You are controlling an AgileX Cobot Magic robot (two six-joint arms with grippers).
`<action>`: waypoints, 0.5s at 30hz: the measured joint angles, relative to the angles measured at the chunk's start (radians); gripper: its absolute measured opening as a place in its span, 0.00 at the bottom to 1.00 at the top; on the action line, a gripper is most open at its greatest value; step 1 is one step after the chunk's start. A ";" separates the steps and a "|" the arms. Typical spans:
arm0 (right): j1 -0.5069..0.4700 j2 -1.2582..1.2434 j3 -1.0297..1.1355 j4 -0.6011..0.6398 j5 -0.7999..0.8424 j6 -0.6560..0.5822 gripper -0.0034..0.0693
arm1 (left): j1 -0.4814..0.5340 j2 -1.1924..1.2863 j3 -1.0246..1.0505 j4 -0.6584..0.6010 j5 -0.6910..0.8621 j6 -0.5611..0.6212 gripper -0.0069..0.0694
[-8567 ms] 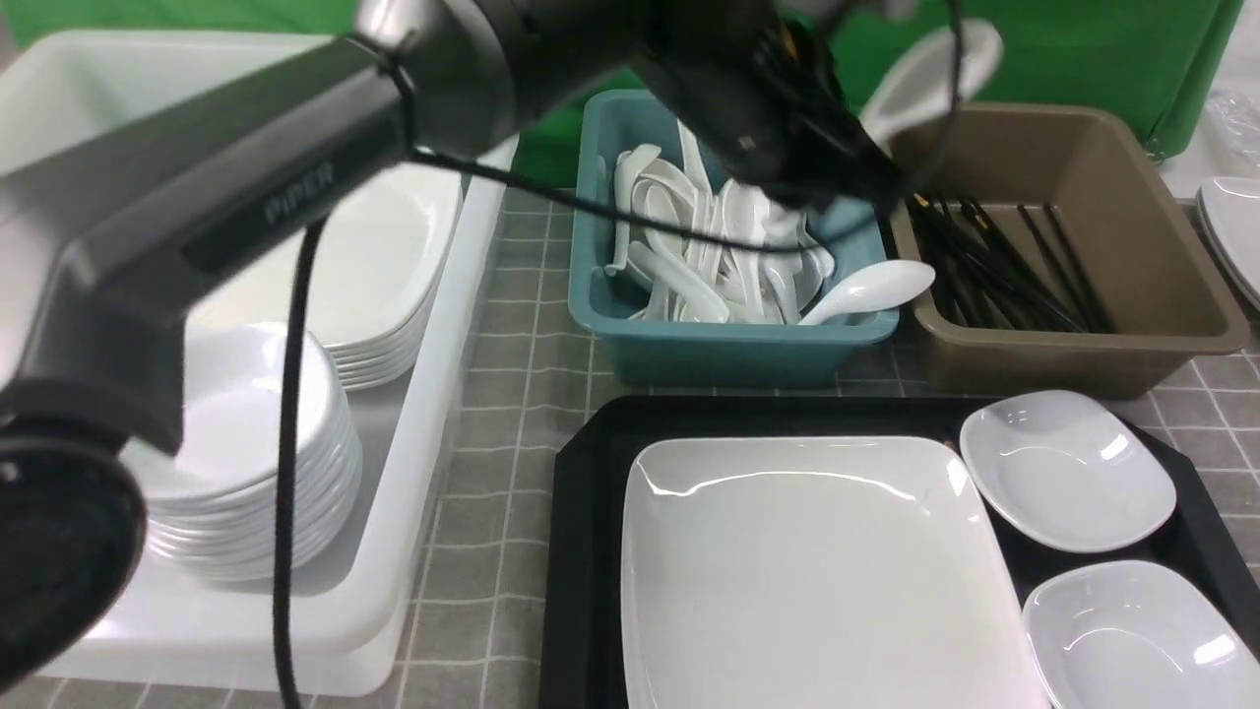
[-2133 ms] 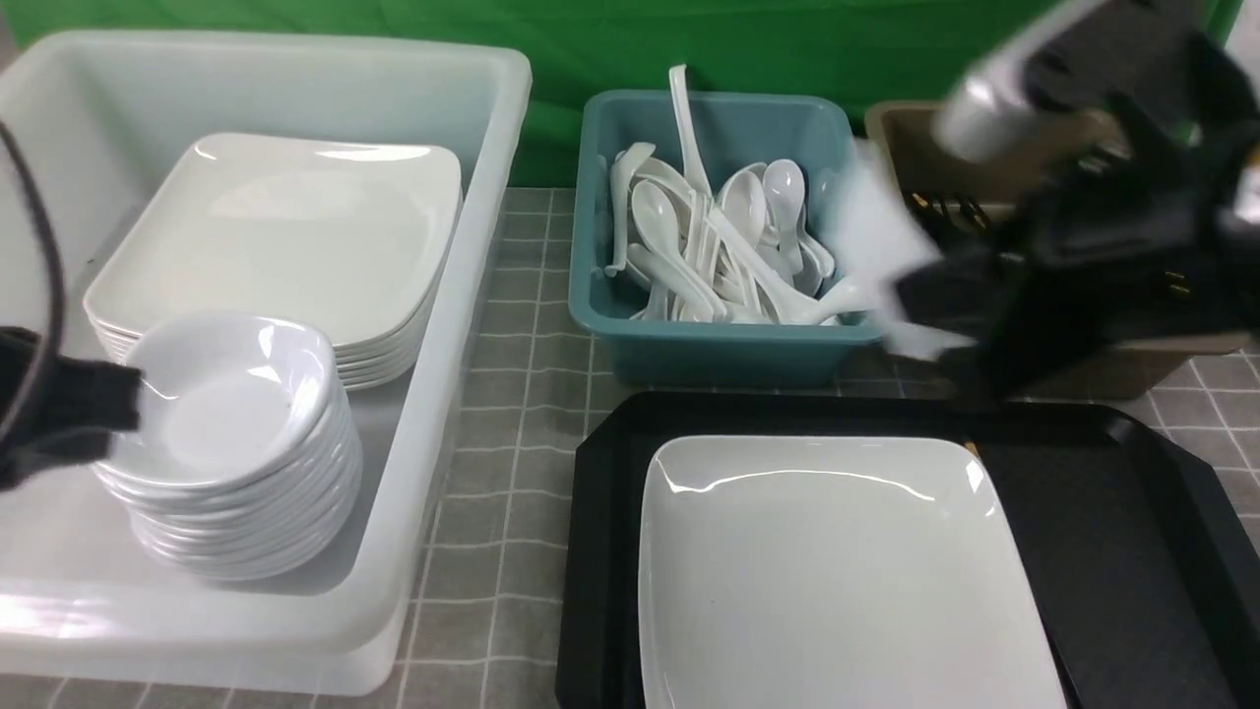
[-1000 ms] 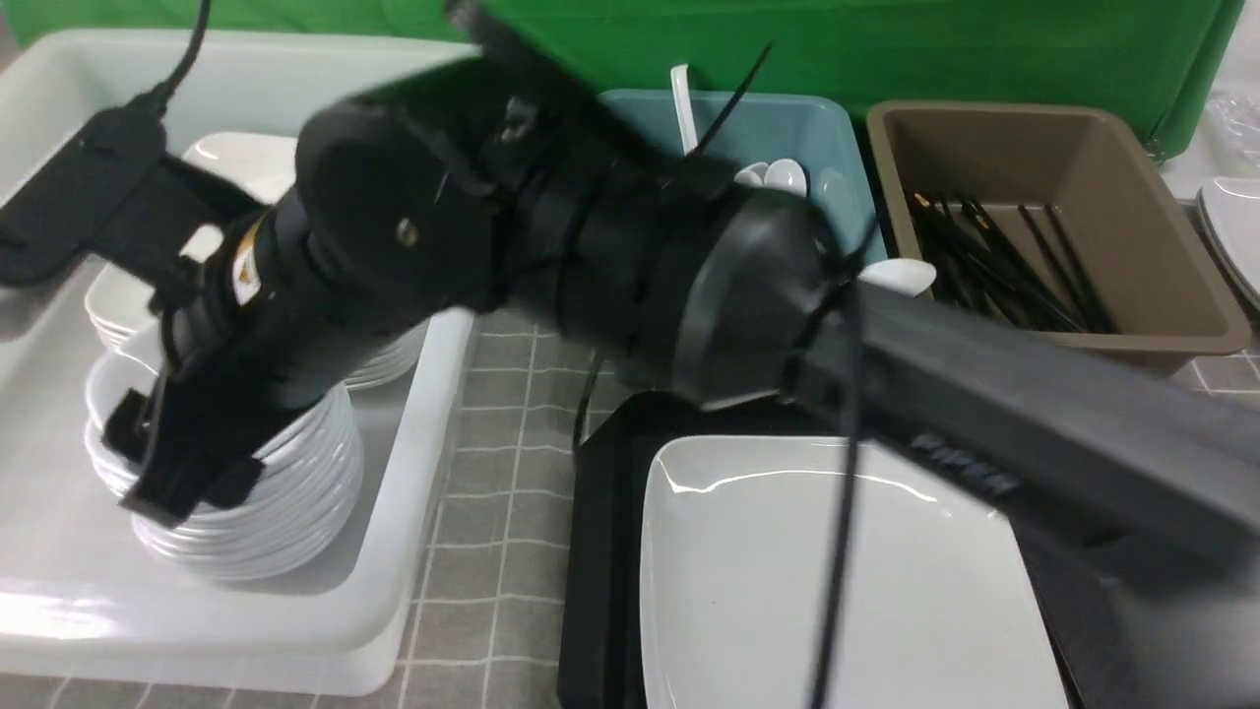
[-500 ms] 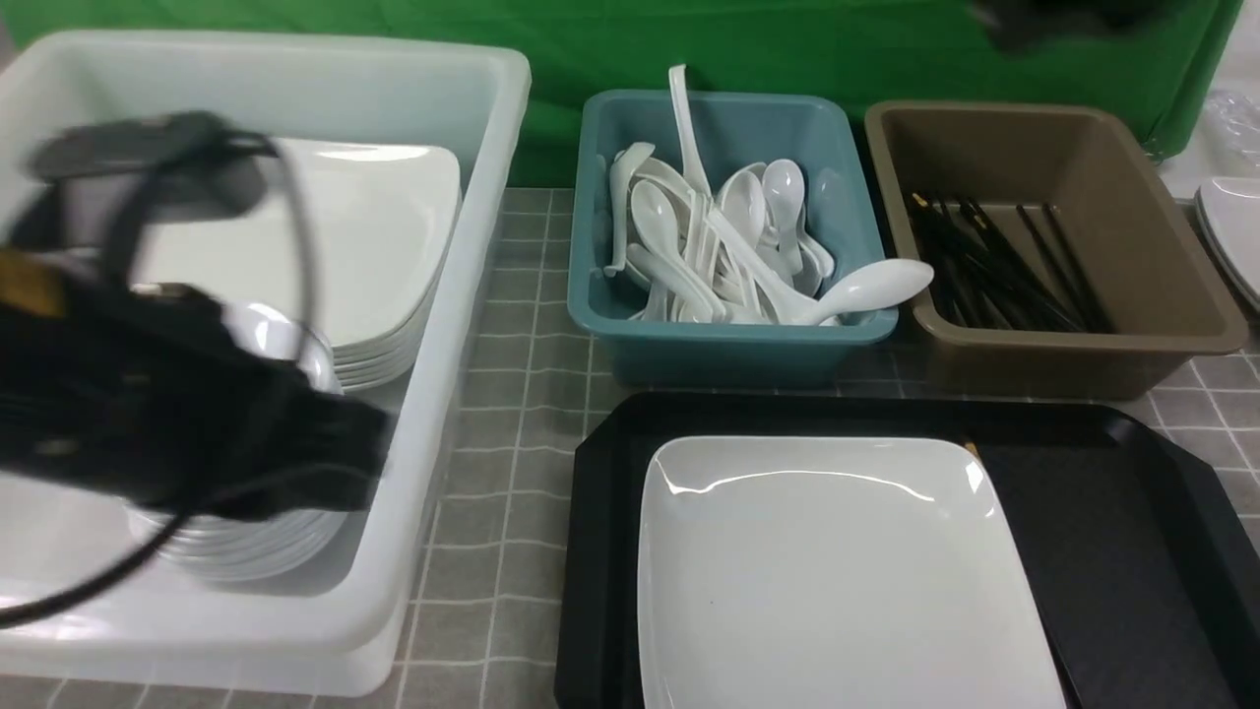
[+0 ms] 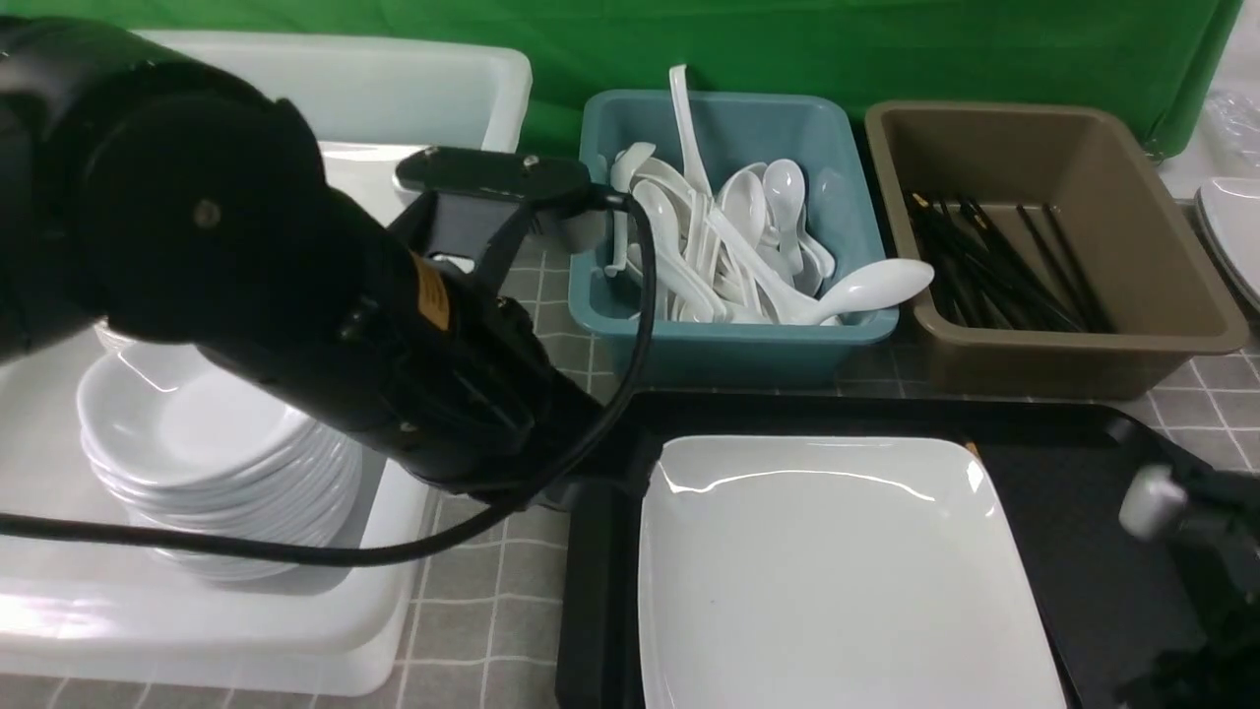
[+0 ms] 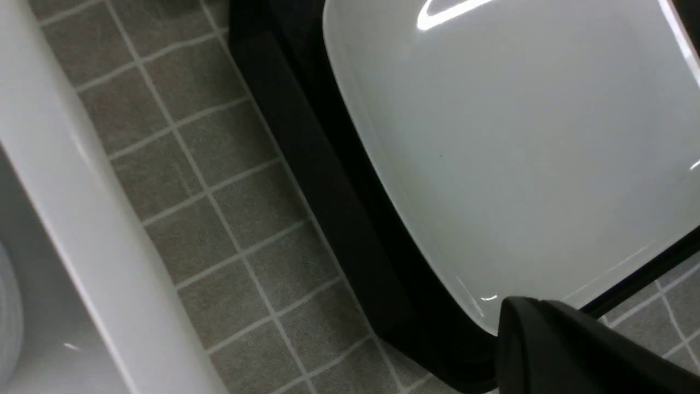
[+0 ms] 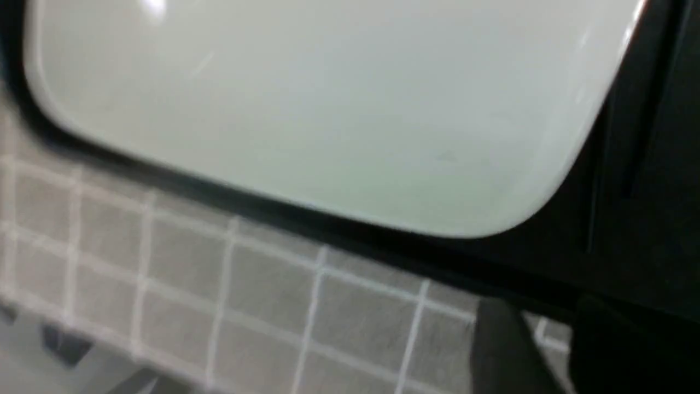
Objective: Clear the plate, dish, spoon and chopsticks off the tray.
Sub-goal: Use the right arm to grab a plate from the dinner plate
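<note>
Plate (image 5: 837, 571) is the one large piece we see lying on the tray (image 5: 1073, 512), so we judge that lifting it off is the step in hand. Our left hand (image 6: 574, 350) hangs over the plate's near left corner, and only one dark finger of it shows in the wrist view, but it is pressed together. Our right hand (image 7: 547, 355) is blurred at the near right corner, just off the tray's rim, and it is partly open, though we cannot tell whether its fingers are moving. Neither hand is touching the plate as far as we can see. The plate fills the tray's left part, with its left edge just beside the raised rim. That leaves little room for a finger to get under the shallow lip, so we would want both hands low at opposite edges and a level lift, since the glossy surface looks apt to slip. A small orange-gold tip (image 5: 973, 450) peeks out at the plate's far right corner. It may be a chopstick end, but too little shows to be sure. To the left stands the white bin (image 5: 295, 630) holding a stack of small dishes (image 5: 197, 463), and the plate would have to clear its wall. Our own left arm and its cable (image 5: 295, 553) cross in front of it. Beyond the tray, on the checked counter (image 5: 492, 591), sit a teal tub (image 5: 728, 345) of spoons (image 5: 728, 246) and a brown tub (image 5: 1073, 364) of chopsticks (image 5: 994, 266).
</note>
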 joint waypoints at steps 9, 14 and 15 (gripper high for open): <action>0.000 0.147 0.060 0.088 -0.231 0.029 0.77 | 0.000 -0.023 -0.005 0.044 0.027 0.001 0.09; 0.009 0.204 0.057 0.168 -0.246 -0.027 0.77 | 0.000 -0.023 -0.006 0.062 0.058 0.001 0.09; 0.013 0.207 0.057 0.178 -0.248 -0.036 0.76 | 0.000 -0.023 -0.006 0.070 0.062 0.001 0.09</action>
